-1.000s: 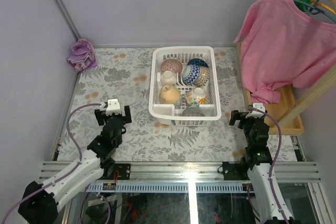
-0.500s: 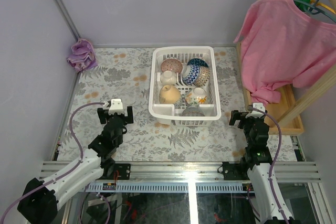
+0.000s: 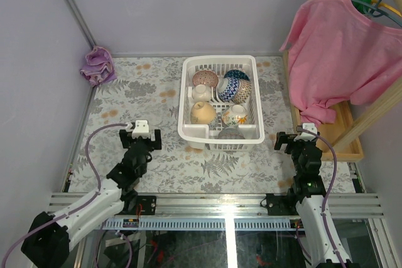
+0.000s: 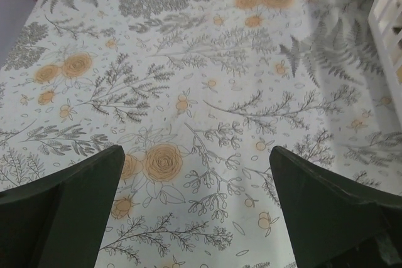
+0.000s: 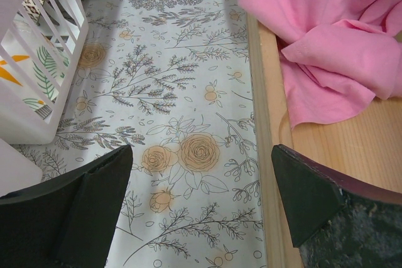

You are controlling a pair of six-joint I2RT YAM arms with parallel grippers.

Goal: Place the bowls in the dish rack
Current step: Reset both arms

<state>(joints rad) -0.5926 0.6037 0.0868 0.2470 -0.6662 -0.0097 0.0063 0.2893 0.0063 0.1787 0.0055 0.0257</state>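
White dish rack (image 3: pixel 184 98) sits on the floral counter (image 3: pixel 157 92), its long side running away from the arms. All bowls seen are inside the rack. Pink-red patterned bowl (image 3: pixel 205 79) is in the rack's far left corner, tipped on edge. Blue-white netted bowl (image 3: pixel 236 86) is in the far right corner, also tipped. Small whitish bowl (image 3: pixel 201 93) is just nearer than the pink-red one. Tan bowl (image 3: pixel 203 113) is in the rack's near left part, lying on its side. Whitish bowl with orange marks (image 3: pixel 236 115) is in the near right part. A greyish bowl (image 3: pixel 231 134) is against the rack's near wall, mostly hidden. Left gripper (image 3: pixel 141 131) hangs low over the counter off the rack's near left corner, well apart from it, jaws wide apart and holding nothing. In the left wrist view only floral cloth lies between the jaws, with a strip of the rack at the right edge. Right gripper (image 3: pixel 296 136) is off the rack's near right corner, jaws wide apart, nothing in them. The right wrist view shows the rack wall at left and bare counter between the jaws. Pink shirt (image 3: pixel 339 54) hangs right of the rack, draping onto a wooden tray (image 3: pixel 342 130). Purple cloth (image 3: pixel 97 65) is bunched far left of the rack, by the wall.
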